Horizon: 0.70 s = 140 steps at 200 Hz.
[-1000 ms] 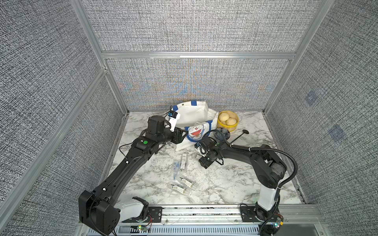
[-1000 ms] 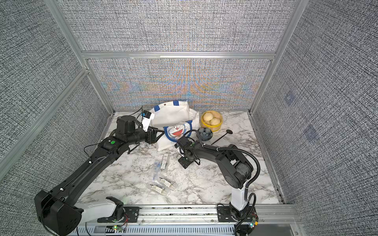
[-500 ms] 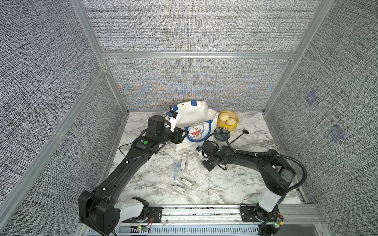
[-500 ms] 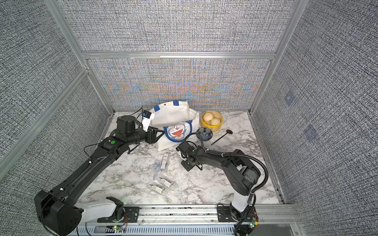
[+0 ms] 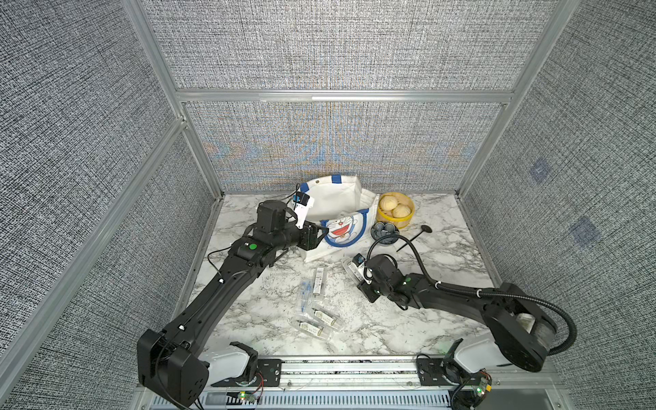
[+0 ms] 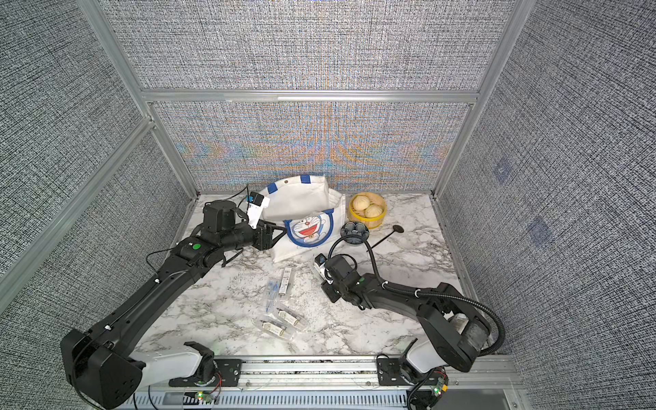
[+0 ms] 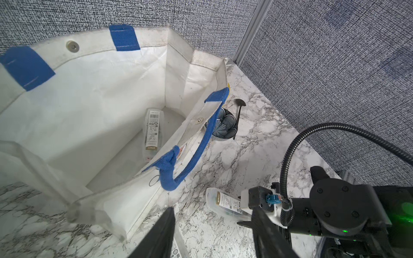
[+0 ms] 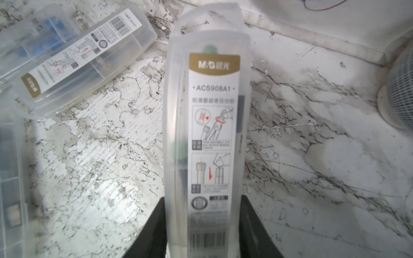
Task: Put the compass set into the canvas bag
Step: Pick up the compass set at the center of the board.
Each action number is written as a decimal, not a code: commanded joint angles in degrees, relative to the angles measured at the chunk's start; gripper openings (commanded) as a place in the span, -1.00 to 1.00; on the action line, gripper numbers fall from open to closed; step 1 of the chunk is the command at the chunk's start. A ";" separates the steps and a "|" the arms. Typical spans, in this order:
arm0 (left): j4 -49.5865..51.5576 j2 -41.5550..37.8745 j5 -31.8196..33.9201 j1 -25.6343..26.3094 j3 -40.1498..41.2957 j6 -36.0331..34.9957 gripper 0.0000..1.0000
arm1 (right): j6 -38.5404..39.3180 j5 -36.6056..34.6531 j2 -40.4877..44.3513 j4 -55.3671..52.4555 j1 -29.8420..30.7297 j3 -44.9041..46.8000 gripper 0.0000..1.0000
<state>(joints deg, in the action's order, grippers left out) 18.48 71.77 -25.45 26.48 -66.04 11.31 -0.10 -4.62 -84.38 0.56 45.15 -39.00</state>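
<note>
Right gripper (image 8: 203,201) clamps the compass set (image 8: 212,111) across one end's narrow sides; it seems light, stiff, slippery.

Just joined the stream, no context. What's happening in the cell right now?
The right gripper is shut on one clear compass set case, in front of the canvas bag. The left gripper sits open at the bag's side. A second case already lies inside the bag; four loose cases lie on the table.
</note>
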 commanded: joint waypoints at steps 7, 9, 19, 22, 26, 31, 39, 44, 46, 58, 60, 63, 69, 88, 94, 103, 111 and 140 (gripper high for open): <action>1.00 0.00 -1.63 -0.05 -1.20 -2.09 0.13 | -0.07 -0.91 0.81 13.35 0.16 1.63 -0.43; 0.91 0.01 -1.58 -0.10 -1.13 -2.13 0.13 | -0.14 -0.91 0.93 13.55 0.15 1.65 -0.44; 0.90 -0.03 -1.34 0.06 -1.24 -1.94 0.13 | -0.46 -0.91 1.77 14.22 0.14 1.77 -0.44; 0.98 0.04 -1.13 0.06 -1.34 -1.77 0.14 | -0.54 -0.91 2.17 14.50 0.12 1.87 -0.44; 1.09 0.12 -0.68 0.04 -1.46 -1.41 0.13 | -0.68 -0.91 2.68 14.91 0.23 2.04 -0.45; 1.20 0.20 -0.37 0.02 -1.74 -1.07 0.13 | -0.74 -0.91 3.50 15.36 0.20 2.36 -0.45; 1.46 0.46 -0.28 0.06 -2.25 -0.65 0.13 | -0.80 -1.00 5.02 16.01 0.21 2.75 -0.45; 1.68 0.79 -0.09 0.06 -2.59 -0.37 0.13 | -0.78 -1.08 5.95 16.35 0.25 3.05 -0.45; 1.74 0.93 -0.07 0.06 -2.71 -0.16 0.13 | -0.85 -1.15 6.33 16.52 0.22 3.16 -0.46; 2.25 1.86 -0.05 0.37 -3.91 0.65 0.13 | -0.91 -1.35 8.51 16.84 0.25 3.58 -0.47; 2.39 2.01 -0.08 0.40 -4.09 0.71 0.13 | -0.84 -1.35 8.87 16.87 0.22 3.58 -0.47; 2.51 2.33 -0.06 0.53 -4.44 0.75 0.13 | -0.83 -1.30 9.34 16.79 0.21 3.58 -0.47; 2.99 2.98 0.04 0.88 -5.13 0.99 0.13 | -0.69 -1.18 10.25 16.67 0.26 3.57 -0.47; 3.49 5.23 -0.04 2.52 -7.21 1.60 0.13 | -0.74 -1.44 12.93 15.71 0.21 3.18 -0.50; 3.51 5.90 -0.07 3.19 -7.87 1.81 0.13 | -0.99 -1.44 13.71 15.62 0.21 3.23 -0.51; 3.25 6.89 -0.10 4.09 -8.67 2.22 0.13 | -1.34 -1.31 15.05 15.83 0.21 3.26 -0.53; 2.78 7.69 -0.41 4.70 -9.28 2.80 0.14 | -1.66 -1.27 15.90 16.20 0.21 3.46 -0.54; 1.52 11.42 -2.04 6.36 -11.48 4.33 0.18 | -1.49 -1.12 17.29 14.74 0.22 1.36 -0.54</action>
<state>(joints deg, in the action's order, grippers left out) 21.41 81.03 -25.96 31.97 -76.05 13.93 -1.04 -5.50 -67.90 14.68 45.30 -36.05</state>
